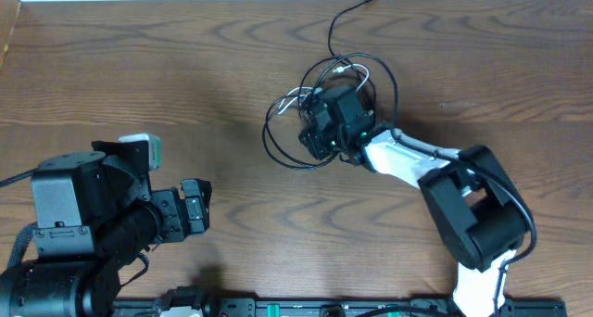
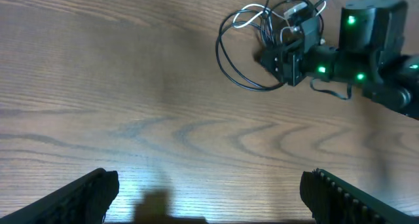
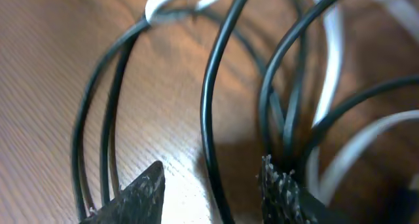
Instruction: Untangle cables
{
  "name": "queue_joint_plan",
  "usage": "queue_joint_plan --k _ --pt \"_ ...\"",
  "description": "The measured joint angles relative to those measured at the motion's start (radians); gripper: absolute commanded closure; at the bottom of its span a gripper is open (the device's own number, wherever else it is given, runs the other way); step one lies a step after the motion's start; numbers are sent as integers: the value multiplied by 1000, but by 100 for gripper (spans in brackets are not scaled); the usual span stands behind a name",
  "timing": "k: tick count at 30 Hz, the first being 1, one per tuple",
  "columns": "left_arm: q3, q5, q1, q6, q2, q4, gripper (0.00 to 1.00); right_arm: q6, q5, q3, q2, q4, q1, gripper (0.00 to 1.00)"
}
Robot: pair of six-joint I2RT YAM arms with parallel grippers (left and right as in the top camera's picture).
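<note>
**Right pincer down in the knot, left pincer waiting wide**

Overhead: the cables (image 1: 345, 69) lie in a loose tangle on the wooden tabletop (image 1: 139, 67), right of centre and toward the far side. Black loops spread out to the left of the knot, a few white strands show at its far edge, and one thin black strand trails off alone to the far edge. The right pincer (image 1: 313, 132) sits right on top of the tangle, with loops around it on several sides. The left pincer (image 1: 196, 209) is well apart from the cables, near and to the left, over bare wood.

Left wrist: the left pincer (image 2: 209, 201) is spread wide, its two dark fingers (image 2: 85, 198) at the near corners of the view with only wood grain between them — it has hold of nothing. Far and to the right, the cables (image 2: 262, 18) curl around the right pincer (image 2: 275, 57), whose body shows small green lights.

Right wrist: seen close up, the right pincer (image 3: 209, 185) has its fingertips (image 3: 141, 191) apart, resting at or just above the tabletop (image 3: 52, 54). One black strand of the cables (image 3: 208, 119) runs down through the gap between them, touching neither tip — so nothing is clamped. More black strands arc just outside the left tip. Black and white strands crowd at and behind the right tip, blurred.
</note>
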Motion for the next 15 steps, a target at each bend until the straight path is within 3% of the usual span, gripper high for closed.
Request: queue_joint_plan --k 3,5,8,15 --pt "0 0 0 0 0 0 6 0 -21 -1 14 -1 1 60" --pt "0 0 0 0 0 0 6 0 -24 -1 14 -2 1 71" --pt "0 0 0 0 0 0 6 2 -28 -1 14 -3 1 99" --pt "0 0 0 0 0 0 6 0 -98 -1 12 -21 1 99"
